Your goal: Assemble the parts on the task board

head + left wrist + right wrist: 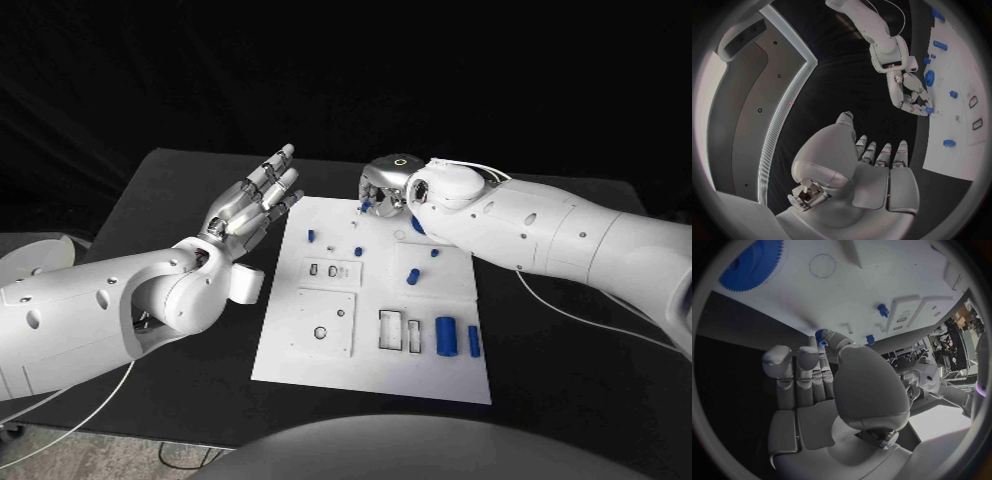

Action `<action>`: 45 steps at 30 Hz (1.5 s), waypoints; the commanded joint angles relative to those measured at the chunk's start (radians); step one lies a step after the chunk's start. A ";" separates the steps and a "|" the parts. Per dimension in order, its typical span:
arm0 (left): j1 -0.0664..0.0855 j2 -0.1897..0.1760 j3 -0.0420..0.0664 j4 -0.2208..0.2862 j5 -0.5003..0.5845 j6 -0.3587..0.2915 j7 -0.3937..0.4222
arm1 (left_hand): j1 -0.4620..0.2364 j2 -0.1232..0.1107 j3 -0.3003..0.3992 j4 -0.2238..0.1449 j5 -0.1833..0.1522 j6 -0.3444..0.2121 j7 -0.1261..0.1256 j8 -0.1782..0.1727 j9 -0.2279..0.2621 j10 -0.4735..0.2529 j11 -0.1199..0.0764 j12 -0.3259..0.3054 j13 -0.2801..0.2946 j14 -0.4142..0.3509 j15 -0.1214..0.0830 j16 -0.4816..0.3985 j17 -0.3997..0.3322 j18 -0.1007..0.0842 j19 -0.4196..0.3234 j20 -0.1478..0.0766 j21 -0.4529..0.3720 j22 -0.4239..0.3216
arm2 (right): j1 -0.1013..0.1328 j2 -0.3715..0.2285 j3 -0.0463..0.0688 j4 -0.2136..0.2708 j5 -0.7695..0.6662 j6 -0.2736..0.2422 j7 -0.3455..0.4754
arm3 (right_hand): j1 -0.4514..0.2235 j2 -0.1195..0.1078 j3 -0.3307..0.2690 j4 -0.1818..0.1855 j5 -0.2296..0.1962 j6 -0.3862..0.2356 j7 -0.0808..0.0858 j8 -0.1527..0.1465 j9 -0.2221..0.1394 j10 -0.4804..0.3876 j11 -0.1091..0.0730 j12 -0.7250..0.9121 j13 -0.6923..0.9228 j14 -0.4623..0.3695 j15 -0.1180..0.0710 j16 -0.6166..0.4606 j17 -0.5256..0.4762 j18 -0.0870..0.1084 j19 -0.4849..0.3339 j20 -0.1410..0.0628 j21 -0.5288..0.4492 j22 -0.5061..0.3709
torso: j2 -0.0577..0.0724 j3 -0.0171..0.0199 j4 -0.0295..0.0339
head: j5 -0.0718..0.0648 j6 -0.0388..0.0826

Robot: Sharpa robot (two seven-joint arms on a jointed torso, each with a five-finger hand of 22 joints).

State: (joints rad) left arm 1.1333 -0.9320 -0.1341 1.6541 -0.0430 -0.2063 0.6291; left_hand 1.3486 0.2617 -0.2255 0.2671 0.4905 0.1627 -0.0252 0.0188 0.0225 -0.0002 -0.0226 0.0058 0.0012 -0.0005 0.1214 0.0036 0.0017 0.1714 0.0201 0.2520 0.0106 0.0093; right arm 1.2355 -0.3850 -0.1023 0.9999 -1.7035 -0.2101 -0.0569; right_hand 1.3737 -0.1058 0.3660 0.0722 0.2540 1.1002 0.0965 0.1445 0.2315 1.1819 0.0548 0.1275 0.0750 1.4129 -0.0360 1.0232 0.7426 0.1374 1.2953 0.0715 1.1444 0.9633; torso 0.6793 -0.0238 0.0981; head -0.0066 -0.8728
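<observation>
Two silver hands over a black desk [577, 380]. White flat task board [433, 375] lies mid-desk. Left hand [257, 203] hovers off the board's 9 o'clock edge, fingers spread and straight, holding nothing. Right hand [384, 186] sits at the board's 12 o'clock end, fingers curled down; a small blue part [821, 335] is pinched at its fingertips. Large blue gear [753, 264] rests nearby on the board. Blue cylinders [447, 336] lie toward 5 o'clock; small blue pegs [414, 277] sit mid-board.
</observation>
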 commanded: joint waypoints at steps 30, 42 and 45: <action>0.000 0.009 0.000 -0.014 0.001 0.034 -0.013 | 0.019 0.008 0.015 -0.005 0.017 0.002 0.016 0.006 0.002 0.000 0.011 -0.006 -0.001 0.001 0.012 -0.004 -0.002 0.009 0.000 0.011 0.006 0.002 | -0.006 -0.014 0.005 0.029 0.033 -0.131 -0.016 | -0.006 0.003 0.015 -0.012 0.034 -0.013 0.017 -0.009 0.052 -0.002 0.011 -0.015 -0.003 -0.002 0.019 0.010 0.012 -0.013 -0.001 0.013 0.009 0.018 | 0.001 -0.0020 -0.0010 | 0.001 0.000; 0.000 0.011 0.000 -0.016 0.001 0.039 -0.018 | 0.020 0.007 0.016 -0.006 0.018 0.001 0.016 0.006 0.002 0.000 0.011 -0.006 -0.001 0.001 0.012 -0.004 -0.002 0.009 0.000 0.011 0.006 0.002 | -0.008 -0.017 0.005 0.046 0.048 -0.044 0.005 | -0.009 -0.004 0.016 -0.015 0.032 -0.025 0.020 -0.018 0.053 -0.010 0.016 -0.023 -0.004 -0.008 0.023 0.004 0.003 -0.012 -0.006 0.017 0.007 0.018 | 0.000 -0.0012 -0.0008 | 0.000 0.000; 0.000 0.012 0.000 -0.017 0.001 0.039 -0.019 | 0.020 0.007 0.016 -0.006 0.018 0.001 0.016 0.006 0.002 0.000 0.011 -0.006 -0.001 0.001 0.012 -0.004 -0.002 0.009 0.000 0.011 0.006 0.002 | -0.009 -0.018 0.005 0.046 0.047 -0.033 0.001 | -0.007 -0.004 0.019 -0.018 0.034 -0.028 0.021 -0.021 0.053 -0.013 0.017 -0.026 -0.004 -0.011 0.024 0.001 -0.001 -0.012 -0.007 0.019 0.007 0.018 | 0.000 -0.0013 -0.0012 | 0.000 0.000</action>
State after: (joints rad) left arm 1.1329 -0.9228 -0.1343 1.6370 -0.0425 -0.1894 0.6063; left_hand 1.3591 0.2722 -0.2159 0.2629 0.5022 0.1628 -0.0177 0.0188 0.0230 -0.0003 -0.0155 0.0058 0.0010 0.0005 0.1276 0.0036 0.0009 0.1715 0.0201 0.2590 0.0106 0.0099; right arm 1.2276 -0.4019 -0.0976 1.0452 -1.6577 -0.2852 -0.0615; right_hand 1.3726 -0.1075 0.3813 0.0567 0.2828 1.0766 0.1127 0.1309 0.2834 1.1711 0.0655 0.1071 0.0719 1.4020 -0.0179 1.0272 0.7427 0.1386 1.2893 0.0846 1.1483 0.9815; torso 0.6793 -0.0251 0.0971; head -0.0067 -0.8728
